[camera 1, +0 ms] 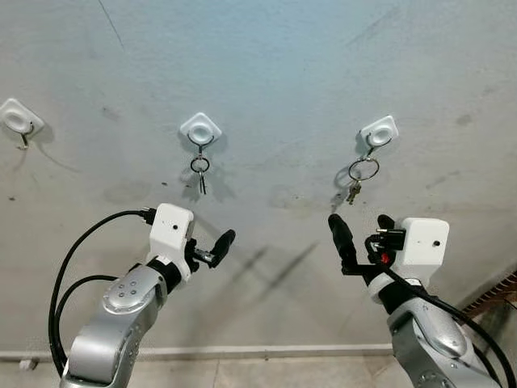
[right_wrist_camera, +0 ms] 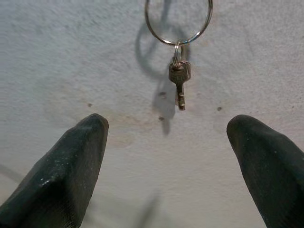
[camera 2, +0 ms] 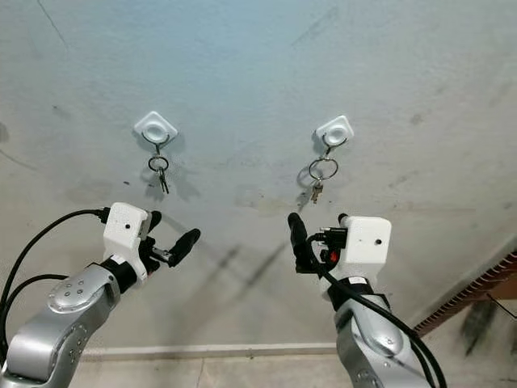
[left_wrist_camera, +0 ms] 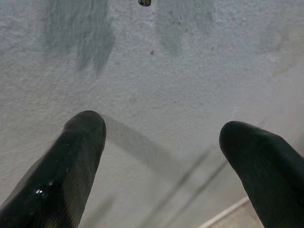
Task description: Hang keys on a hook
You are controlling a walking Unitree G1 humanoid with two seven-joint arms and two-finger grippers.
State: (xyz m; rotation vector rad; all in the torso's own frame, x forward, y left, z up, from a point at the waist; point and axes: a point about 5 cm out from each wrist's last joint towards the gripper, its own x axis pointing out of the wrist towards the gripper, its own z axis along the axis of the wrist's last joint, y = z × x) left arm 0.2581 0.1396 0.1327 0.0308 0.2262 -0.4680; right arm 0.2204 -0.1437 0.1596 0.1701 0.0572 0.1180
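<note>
Wall carries three white hooks. Right hook holds a large ring with a small key; middle hook holds a smaller key set; left hook bare. Right gripper, fingers spread, below the hung key. Left gripper spread, grasping nothing

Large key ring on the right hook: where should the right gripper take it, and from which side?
Grip the lower arc of the large key ring, probably just above the small key, coming from below. The ring hangs flat against the wall, and the right gripper is open beneath it.
</note>
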